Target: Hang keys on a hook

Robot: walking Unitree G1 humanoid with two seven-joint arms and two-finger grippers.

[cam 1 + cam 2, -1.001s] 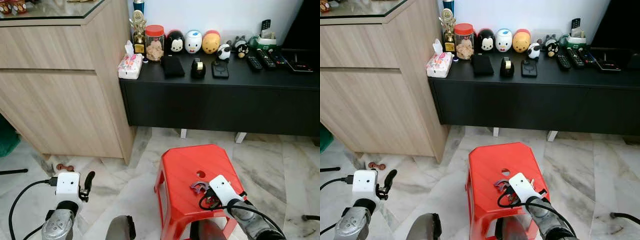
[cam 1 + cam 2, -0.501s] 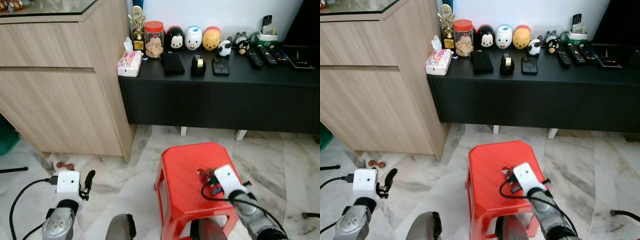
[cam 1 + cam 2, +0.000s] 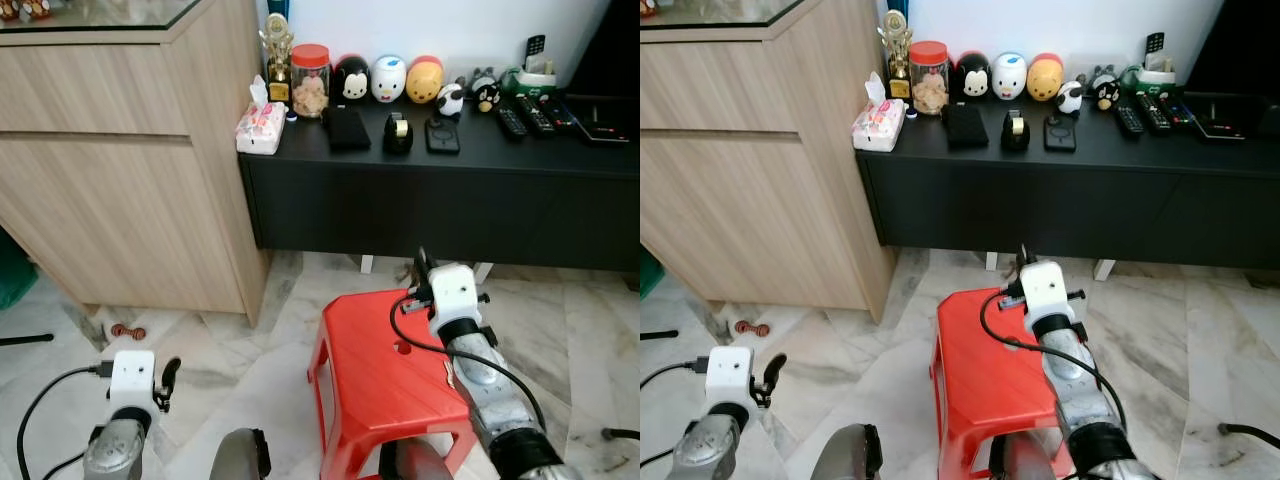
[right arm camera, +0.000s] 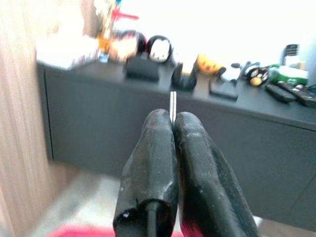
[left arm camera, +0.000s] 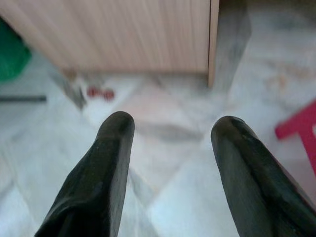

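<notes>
The right gripper (image 4: 173,121) is seen with its two black fingers pressed together, and a thin silver strip of metal, taken to be part of the keys (image 4: 173,104), is pinched between their tips and stands up just past them. In the head views the same gripper (image 3: 421,268) is raised above the far edge of the red stool (image 3: 385,375), pointed toward the black cabinet (image 3: 440,200); there the keys are largely hidden behind the white wrist housing, and only a small dark bit can be made out beside the fingertips. What the wrist view adds is the closed pinch itself and the blurred row of figurines on the cabinet top beyond it. The left gripper (image 5: 170,133) is held low at the robot's left, its fingers spread well apart with nothing between them, above marble floor (image 5: 163,163) near the foot of the wooden cupboard (image 5: 123,34). A hook cannot be told in any view.
</notes>
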